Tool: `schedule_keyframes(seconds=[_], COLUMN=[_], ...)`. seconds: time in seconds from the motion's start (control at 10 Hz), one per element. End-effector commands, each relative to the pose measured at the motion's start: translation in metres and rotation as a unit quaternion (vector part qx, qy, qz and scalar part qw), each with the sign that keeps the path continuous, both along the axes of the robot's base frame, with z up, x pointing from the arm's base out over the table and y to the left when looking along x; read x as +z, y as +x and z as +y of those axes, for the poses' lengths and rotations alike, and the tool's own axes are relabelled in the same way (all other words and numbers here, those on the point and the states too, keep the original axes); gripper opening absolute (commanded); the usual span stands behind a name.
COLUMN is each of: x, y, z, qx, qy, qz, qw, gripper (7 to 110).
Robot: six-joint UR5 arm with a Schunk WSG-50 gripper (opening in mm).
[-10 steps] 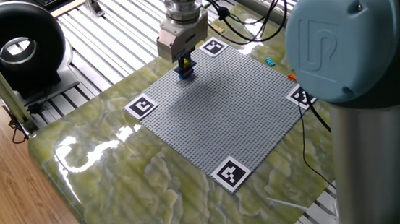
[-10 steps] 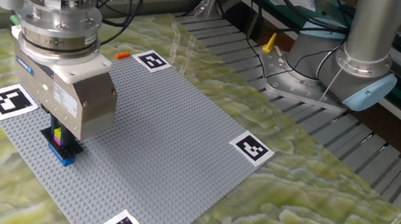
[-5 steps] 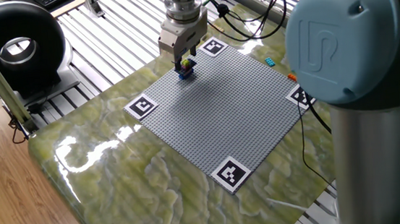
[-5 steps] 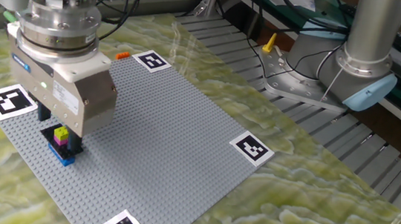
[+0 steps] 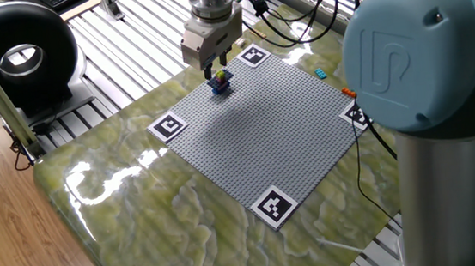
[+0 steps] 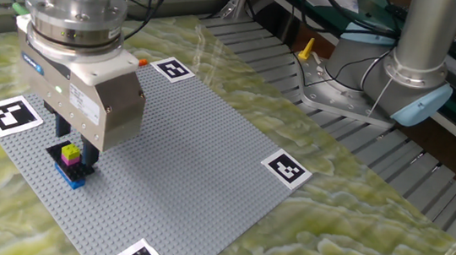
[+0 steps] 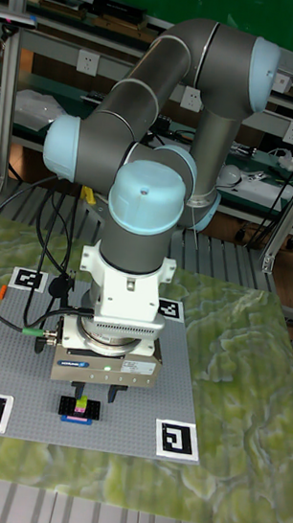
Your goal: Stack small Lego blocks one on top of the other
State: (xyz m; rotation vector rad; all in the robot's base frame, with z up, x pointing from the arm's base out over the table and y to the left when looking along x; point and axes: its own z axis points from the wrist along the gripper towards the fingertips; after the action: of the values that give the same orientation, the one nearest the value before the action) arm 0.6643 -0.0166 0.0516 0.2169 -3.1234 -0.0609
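While the gripper (image 5: pixel 217 66) is seen in one fixed view lifted clear, a second ago down over the stack (image 5: pixel 221 82), a placement is judged done. From the other fixed view, the fingers (image 6: pixel 89 157) are parted and empty, just above the yellow-on-magenta-on-blue stack (image 6: pixel 69 164) at the baseplate's (image 6: pixel 208 159) near left. From the tall view, the stack (image 7: pixel 79 407) is left standing, so another block can be fetched.

Light is bright, even, from overhead. You get white glare streaks on the glossy green tabletop (image 5: pixel 95 184) at nine o'clock in one fixed view, more sheen near twelve o'clock in the other (image 6: pixel 220 38). A soft shadow lies on the grey baseplate (image 5: pixel 255 140) under the gripper (image 5: pixel 214 64). Focus is sharp mid-frame; the near arm joint (image 5: pixel 419 40) at three o'clock looks slightly soft. The tall view is dimmer, with a darker background at twelve o'clock.
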Motion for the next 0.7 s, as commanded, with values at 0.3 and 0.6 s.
schedule_keyframes(seconds=[0.3,0.6], x=[-0.004,-0.007], y=[0.007,0.005], z=[0.013,0.015], qx=[-0.016,-0.02], qy=[0.021,0.023], qz=[0.002,0.009], qw=[0.9997,0.9995], gripper=[44,44])
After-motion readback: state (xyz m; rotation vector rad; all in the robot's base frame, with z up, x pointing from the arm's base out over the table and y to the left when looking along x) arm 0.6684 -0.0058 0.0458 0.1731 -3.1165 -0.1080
